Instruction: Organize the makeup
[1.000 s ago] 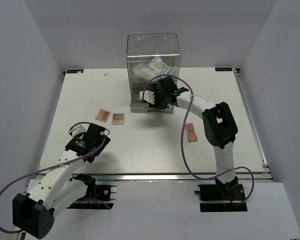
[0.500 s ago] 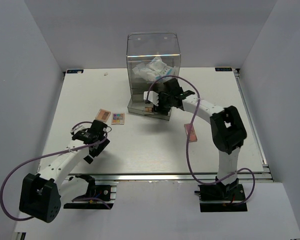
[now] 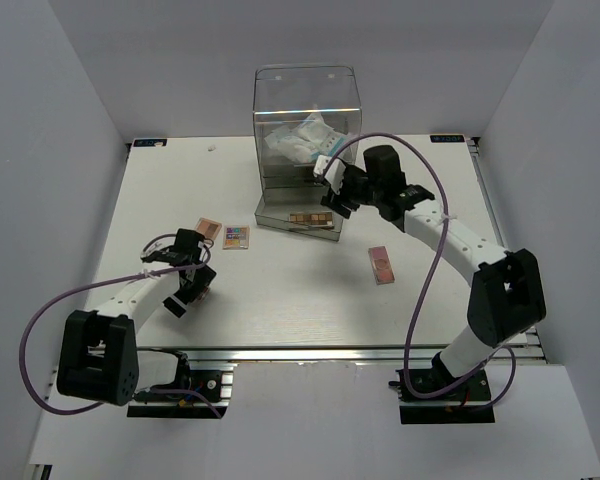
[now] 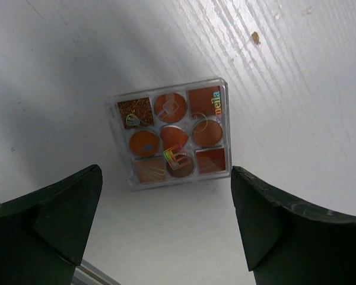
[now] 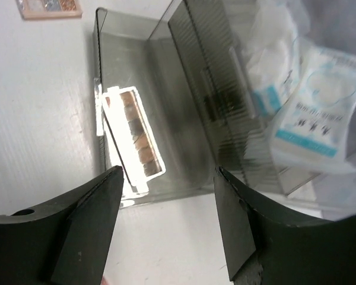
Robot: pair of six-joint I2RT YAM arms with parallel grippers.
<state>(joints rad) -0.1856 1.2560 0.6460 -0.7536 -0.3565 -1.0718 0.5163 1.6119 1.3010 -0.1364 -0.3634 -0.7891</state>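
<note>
My L claw (image 4: 165, 181): apart, above orange 9-pan palette (image 4: 172, 133) on desk (image 4: 285, 89). My R claw (image 5: 167, 175): apart, above open drawer (image 5: 166, 77) w/ brown palette (image 5: 136, 133).

White table (image 3: 300, 295) holding a clear drawer box (image 3: 307, 120) sitting mid far edge, peach palette (image 3: 207, 229) and multicolour palette (image 3: 237, 237) lying side by side left of centre, pink palette (image 3: 382, 264) lying right of centre

Top camera overlooks the whole table (image 3: 300, 290); wrist cameras peer down closely at parts.
</note>
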